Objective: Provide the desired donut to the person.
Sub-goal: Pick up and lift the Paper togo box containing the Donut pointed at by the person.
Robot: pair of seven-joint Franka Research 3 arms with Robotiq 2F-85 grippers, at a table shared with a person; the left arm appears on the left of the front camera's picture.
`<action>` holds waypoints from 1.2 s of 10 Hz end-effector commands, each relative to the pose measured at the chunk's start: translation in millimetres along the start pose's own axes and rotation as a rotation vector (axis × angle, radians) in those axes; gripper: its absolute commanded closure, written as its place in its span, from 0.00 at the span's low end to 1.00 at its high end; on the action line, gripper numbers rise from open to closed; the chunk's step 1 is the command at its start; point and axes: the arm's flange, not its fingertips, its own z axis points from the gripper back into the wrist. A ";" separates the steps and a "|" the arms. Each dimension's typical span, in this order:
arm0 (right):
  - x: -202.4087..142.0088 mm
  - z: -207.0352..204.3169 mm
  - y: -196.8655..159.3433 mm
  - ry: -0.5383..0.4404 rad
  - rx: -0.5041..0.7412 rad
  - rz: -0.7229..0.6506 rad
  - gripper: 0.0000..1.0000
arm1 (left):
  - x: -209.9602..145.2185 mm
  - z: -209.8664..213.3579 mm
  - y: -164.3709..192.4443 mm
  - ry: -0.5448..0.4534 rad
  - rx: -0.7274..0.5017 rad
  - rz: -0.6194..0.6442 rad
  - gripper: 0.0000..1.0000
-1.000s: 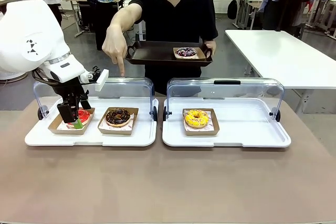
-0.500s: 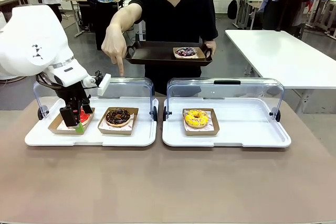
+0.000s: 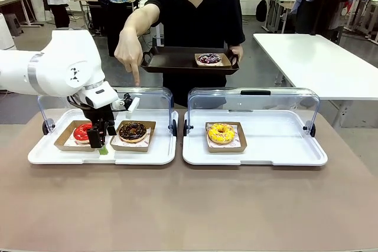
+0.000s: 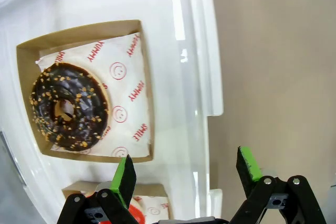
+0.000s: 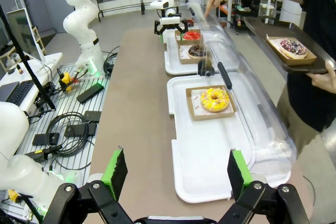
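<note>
The left claw [image 3: 99,146] hangs wide open, holding nothing, over the near edge of the left white tray [image 3: 160,154], just left of the dark brown donut [image 3: 132,131] with orange bits in its brown box [image 3: 133,148], where the person's hand [image 3: 127,55] points.

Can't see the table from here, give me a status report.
Left pincer open over the white tray, near edge, beside the chocolate donut. Right pincer open, holding nothing. Person's hand points down at it. Red donut close alongside.
</note>
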 end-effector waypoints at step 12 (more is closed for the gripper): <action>0.0 -0.5 -0.1 -0.001 0.001 0.000 0.00 | 9.3 -35.5 31.0 0.086 0.016 -0.022 0.00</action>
